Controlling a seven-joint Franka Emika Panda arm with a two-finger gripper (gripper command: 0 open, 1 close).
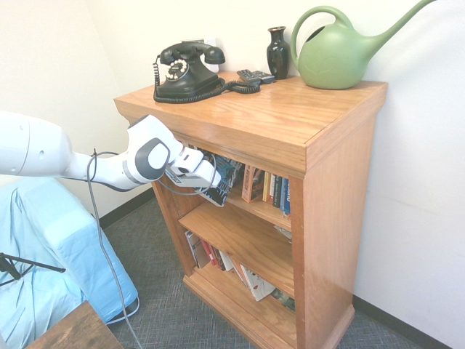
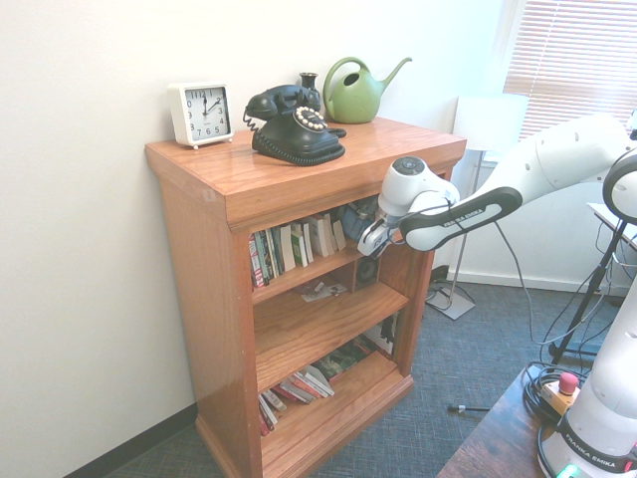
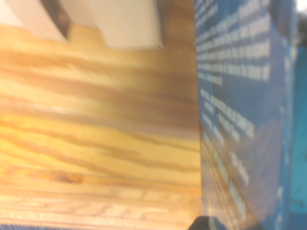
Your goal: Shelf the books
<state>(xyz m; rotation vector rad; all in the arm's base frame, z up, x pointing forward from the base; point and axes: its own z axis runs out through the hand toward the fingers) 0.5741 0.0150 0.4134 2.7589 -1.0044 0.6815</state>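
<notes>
Reaching in under the thick overhanging top of the shelf (image 1: 305,138), the gripper (image 1: 207,174) in the first exterior view has its fingers clamped on the book (image 1: 224,177), whose blue-teal and black cover pokes out past the fingers, tilted, at the mouth of the top tier. The book lies ahead of the hand, between it and the row of upright spines (image 1: 269,187) standing further along the same tier, with a gap in between; its long axis leans rather than standing plumb, so I judge the coming push has to go inward and bring the book upright toward that row. In the second exterior view the arm comes in from the other side, and the gripper (image 2: 373,239) sits at the open front of the top tier of the shelf (image 2: 299,184), near the side wall; the book (image 2: 356,214) shows only as a dark blue patch behind the hand, beside the leaning pale books (image 2: 309,239). How deep it sits cannot be read from here. In the wrist view the book (image 3: 240,110) fills one side as a blurred blue cover with white print, its edge running straight along the wood-grain shelf board (image 3: 96,134), close over it or touching; which, I cannot tell.
</notes>
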